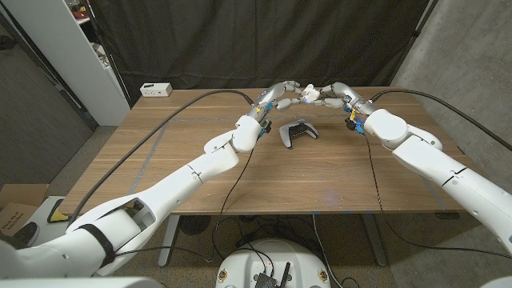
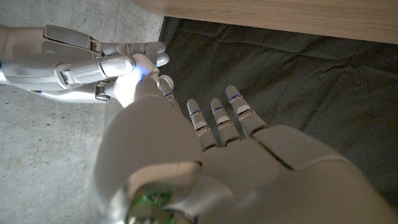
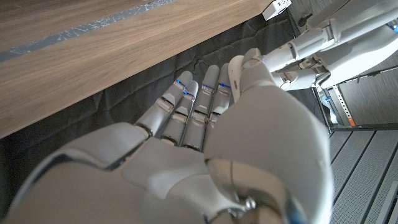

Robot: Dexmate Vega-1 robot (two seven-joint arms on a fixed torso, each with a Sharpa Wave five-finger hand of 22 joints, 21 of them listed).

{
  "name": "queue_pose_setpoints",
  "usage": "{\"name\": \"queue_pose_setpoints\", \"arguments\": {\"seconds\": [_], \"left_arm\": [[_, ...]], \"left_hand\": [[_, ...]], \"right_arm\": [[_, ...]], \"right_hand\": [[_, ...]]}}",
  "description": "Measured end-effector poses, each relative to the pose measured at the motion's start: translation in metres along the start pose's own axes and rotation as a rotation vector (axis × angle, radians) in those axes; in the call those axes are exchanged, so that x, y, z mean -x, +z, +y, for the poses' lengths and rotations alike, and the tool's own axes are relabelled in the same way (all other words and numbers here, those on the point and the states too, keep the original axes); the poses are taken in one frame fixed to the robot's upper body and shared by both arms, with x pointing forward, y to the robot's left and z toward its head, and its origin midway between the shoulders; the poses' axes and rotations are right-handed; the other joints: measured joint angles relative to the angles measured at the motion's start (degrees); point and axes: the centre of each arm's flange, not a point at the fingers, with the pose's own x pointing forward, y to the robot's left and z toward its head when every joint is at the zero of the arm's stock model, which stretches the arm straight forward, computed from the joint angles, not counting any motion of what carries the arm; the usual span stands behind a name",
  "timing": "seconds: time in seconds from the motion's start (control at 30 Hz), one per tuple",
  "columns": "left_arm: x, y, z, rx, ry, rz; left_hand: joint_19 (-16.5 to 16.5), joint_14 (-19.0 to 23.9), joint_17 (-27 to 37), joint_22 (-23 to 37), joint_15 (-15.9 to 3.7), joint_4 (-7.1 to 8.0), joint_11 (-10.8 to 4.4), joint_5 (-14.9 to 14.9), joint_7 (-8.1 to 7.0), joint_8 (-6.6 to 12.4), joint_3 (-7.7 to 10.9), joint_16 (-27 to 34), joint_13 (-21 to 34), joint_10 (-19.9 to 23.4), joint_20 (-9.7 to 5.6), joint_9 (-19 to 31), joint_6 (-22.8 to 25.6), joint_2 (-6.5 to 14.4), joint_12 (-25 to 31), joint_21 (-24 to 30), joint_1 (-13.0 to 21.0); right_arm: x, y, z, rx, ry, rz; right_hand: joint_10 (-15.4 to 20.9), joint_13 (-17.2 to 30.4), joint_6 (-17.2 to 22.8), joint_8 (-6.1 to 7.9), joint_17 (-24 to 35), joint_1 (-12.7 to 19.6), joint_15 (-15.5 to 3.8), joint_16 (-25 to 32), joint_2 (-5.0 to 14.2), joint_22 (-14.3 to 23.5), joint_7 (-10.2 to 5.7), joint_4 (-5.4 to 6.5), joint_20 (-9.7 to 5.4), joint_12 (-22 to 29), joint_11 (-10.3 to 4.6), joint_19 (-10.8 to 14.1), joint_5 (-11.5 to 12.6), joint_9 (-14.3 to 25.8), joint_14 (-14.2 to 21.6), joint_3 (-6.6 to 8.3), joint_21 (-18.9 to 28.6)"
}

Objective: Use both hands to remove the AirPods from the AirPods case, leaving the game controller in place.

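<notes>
Above the far middle of the table my left hand (image 1: 280,92) and right hand (image 1: 332,92) meet fingertip to fingertip. A small white AirPods case (image 1: 307,94) sits pinched between them, mostly hidden by the fingers. In the left wrist view my left hand (image 2: 205,162) pinches it with thumb and one finger, the other fingers spread, while my right hand (image 2: 74,68) closes on the white case (image 2: 127,87) from the other side. I cannot tell whether the lid is up or see any AirPods. The grey-and-black game controller (image 1: 298,133) lies on the table just below the hands, untouched.
A small white box (image 1: 156,90) stands at the table's back left edge. Blue tape lines (image 1: 160,136) mark the wooden table (image 1: 336,176). Black cables trail from both arms over the tabletop. A dark curtain hangs behind the table.
</notes>
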Motion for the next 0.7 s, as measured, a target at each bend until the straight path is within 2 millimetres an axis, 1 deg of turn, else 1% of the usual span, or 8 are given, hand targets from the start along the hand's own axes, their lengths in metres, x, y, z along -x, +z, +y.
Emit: {"name": "queue_pose_setpoints", "arguments": {"seconds": [0.07, 0.13, 0.23, 0.27, 0.37, 0.43, 0.53, 0.7], "left_arm": [[-0.0003, 0.0001, -0.0002, 0.003, 0.003, -0.001], [-0.0005, 0.0006, 0.0000, 0.007, 0.010, -0.004], [-0.0009, 0.0012, 0.0005, 0.014, 0.019, -0.007], [-0.0009, 0.0017, 0.0008, 0.017, 0.023, -0.009], [-0.0002, 0.0019, 0.0008, 0.024, 0.031, -0.012], [0.0007, 0.0019, 0.0010, 0.030, 0.038, -0.015], [0.0017, 0.0023, 0.0014, 0.037, 0.046, -0.019], [0.0039, 0.0036, 0.0026, 0.045, 0.058, -0.026]], "left_hand": [[0.2, 0.5, 0.0, 0.0, 0.11, -0.14, -0.49, 0.0, -0.05, 0.43, 0.46, 0.2, 0.0, 0.5, -0.21, 0.1, 0.9, 0.2, 0.2, 0.1, 0.9], [0.4, 0.7, 0.3, 0.0, -0.11, 0.26, -0.88, -0.1, -0.11, 0.78, 0.87, 0.2, 0.0, 1.0, 0.01, 0.4, 2.0, 0.1, 0.3, 0.5, 1.7], [0.9, 1.2, 0.5, 0.3, -0.01, 0.66, -1.18, -0.3, -0.05, 1.62, 1.27, 0.7, 0.1, 1.7, -0.30, 0.4, 3.4, 0.4, 0.3, 0.8, 2.4], [0.9, 1.5, 0.5, 0.3, 0.16, 0.59, -1.36, -0.3, 0.01, 1.75, 1.85, 0.7, 0.3, 1.9, -0.30, 0.4, 3.6, 0.4, 0.7, 1.0, 2.5], [1.2, 2.0, 0.5, 0.3, -0.08, 0.32, -1.58, -0.5, 0.28, 1.99, 2.67, 1.1, 0.3, 2.5, -0.61, 0.4, 3.8, 0.3, 0.7, 1.0, 2.7], [1.2, 2.5, 0.8, 0.3, 0.00, 0.35, -1.70, -0.5, 0.48, 2.07, 2.70, 1.1, 0.3, 2.8, -0.61, 0.4, 4.0, 0.2, 0.7, 1.4, 3.1], [1.4, 2.8, 0.8, 0.5, 0.04, 0.32, -2.01, -0.5, 0.48, 2.20, 3.63, 1.2, 0.3, 3.1, -0.78, 0.4, 4.0, 0.2, 1.1, 1.4, 3.4], [1.5, 3.1, 1.0, 0.5, -0.01, 0.50, -2.31, -0.7, 0.79, 2.22, 3.94, 1.5, 0.3, 3.6, -0.92, 0.4, 4.3, 0.2, 1.1, 1.9, 3.4]], "right_arm": [[-0.0003, 0.0002, -0.0006, -0.001, -0.001, -0.001], [-0.0004, 0.0002, -0.0009, -0.002, -0.001, -0.003], [-0.0004, -0.0002, -0.0009, -0.003, 0.000, -0.003], [-0.0004, -0.0003, -0.0010, -0.004, 0.001, -0.004], [-0.0003, -0.0006, -0.0009, -0.005, 0.002, -0.004], [-0.0003, -0.0007, -0.0007, -0.006, 0.005, -0.004], [-0.0002, -0.0012, -0.0004, -0.007, 0.008, -0.003], [0.0000, -0.0019, 0.0014, -0.006, 0.016, -0.002]], "right_hand": [[-0.1, 0.0, 0.0, -0.01, 0.0, 0.0, 0.00, 0.0, 0.01, 0.0, 0.00, 0.00, 0.00, 0.0, 0.08, 0.0, 0.0, 0.0, 0.0, 0.00, 0.0], [-0.1, 0.0, 0.0, -0.12, 0.1, 0.2, 0.00, 0.0, 0.15, 0.0, 0.00, 0.00, 0.00, 0.0, 0.08, 0.0, 0.0, 0.0, 0.0, 0.00, 0.0], [-0.3, 0.0, 0.0, -0.33, 0.3, 0.5, -0.02, 0.0, 0.12, 0.0, 0.00, 0.00, 0.00, 0.0, 0.04, 0.0, 0.2, 0.0, 0.0, 0.00, 0.0], [-0.3, 0.0, 0.0, -0.34, 0.3, 0.5, -0.03, 0.0, 0.12, 0.0, 0.00, 0.00, -0.01, 0.0, 0.02, 0.0, 0.3, 0.0, 0.0, 0.00, 0.0], [-0.2, 0.0, 0.0, -0.34, 0.3, 0.4, 0.13, 0.0, 0.15, 0.1, 0.00, 0.00, -0.01, 0.0, -0.16, -0.4, 0.3, 0.0, 0.1, 0.00, -0.2], [-0.2, 0.0, 0.0, -0.34, 0.3, 0.4, 0.13, -0.2, 0.15, 0.1, 0.00, 0.00, -0.02, 0.0, -0.20, -0.4, 0.3, -0.2, 0.1, 0.00, -0.2], [-0.2, 0.0, 0.0, -0.45, 0.4, 0.4, 0.13, -0.2, 0.16, 0.0, 0.00, 0.00, -0.02, 0.0, -0.24, -0.4, 0.3, -0.2, 0.1, 0.00, -0.3], [-0.5, 0.0, 0.0, -0.55, 0.5, 0.3, 0.13, -0.2, 0.24, 0.0, 0.00, 0.00, -0.02, 0.0, -0.58, -0.4, 0.2, -0.2, 0.1, 0.00, -0.5]]}}
